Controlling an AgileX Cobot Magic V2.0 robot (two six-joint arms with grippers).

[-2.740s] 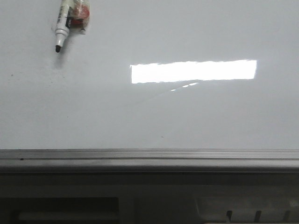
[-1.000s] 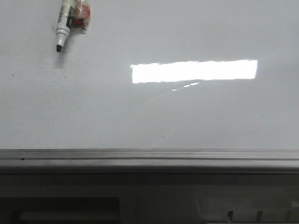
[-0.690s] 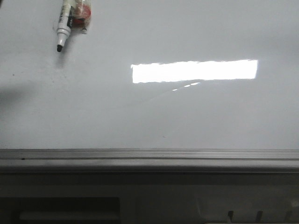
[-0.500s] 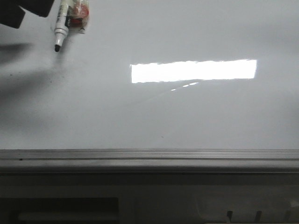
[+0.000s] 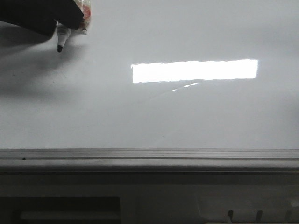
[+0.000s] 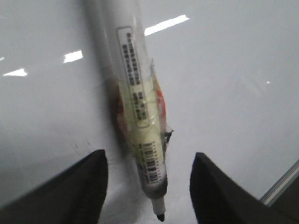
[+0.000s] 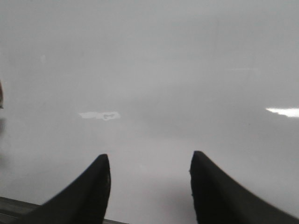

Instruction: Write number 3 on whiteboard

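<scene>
The whiteboard (image 5: 187, 121) lies flat and fills most of the front view. No black number 3 shows on it. A white marker (image 5: 61, 38) with a black tip lies at its far left; only the tip end shows past my left gripper (image 5: 65, 21). In the left wrist view the left gripper (image 6: 149, 156) is open, with a finger on either side of the marker (image 6: 135, 93) and not touching it. The marker has a yellow label and something red beside it. My right gripper (image 7: 149, 156) is open and empty over bare board (image 7: 149, 70).
A bright rectangular light reflection (image 5: 194, 71) sits mid-board, with a faint slanting streak under it. A grey metal edge strip (image 5: 149, 156) runs along the board's near side, with a darker ledge (image 5: 149, 186) below. The board edge also shows in the left wrist view (image 6: 280, 186).
My left gripper has come in from the upper left and now covers the marker's body, casting a shadow on the board. The marker has not moved.
</scene>
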